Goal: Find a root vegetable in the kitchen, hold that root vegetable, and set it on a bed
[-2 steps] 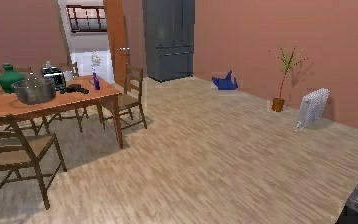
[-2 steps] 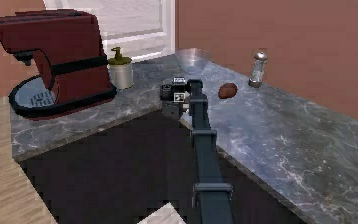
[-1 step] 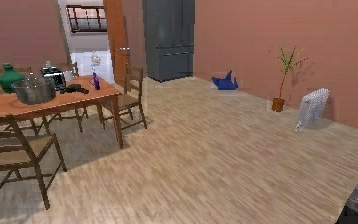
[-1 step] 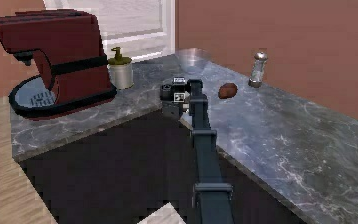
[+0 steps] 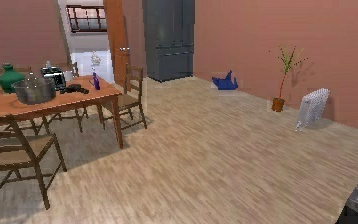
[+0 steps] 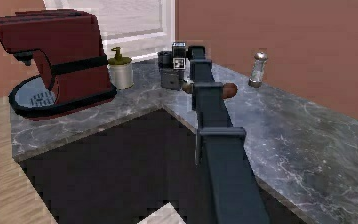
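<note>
Shows the hand (image 6: 168, 60), a small dark body with thin fingers, at the far end of a dark, square-section arm (image 6: 219, 140) stretched over a grey, white-veined stone counter (image 6: 307, 150). Cannot tell whether anything is held, the far end being hard to make out against the counter's back edge. Finds a brown, smooth oval lump (image 6: 229, 92), potato-like, lying on the counter just back of the hand and half hidden by the arm. Places a squat cream bottle (image 6: 119, 70) with a thin olive-green spout near the hand's finger side, and beyond it a bulky, glossy maroon machine (image 6: 57, 55) on a round black base. Sets a glass shaker (image 6: 257, 68) with a metal cap on the opposite side, past the lump. Takes in, ahead, a pale wood-plank floor (image 5: 207, 150) and a tall slate-blue cabinet (image 5: 169, 38).
</note>
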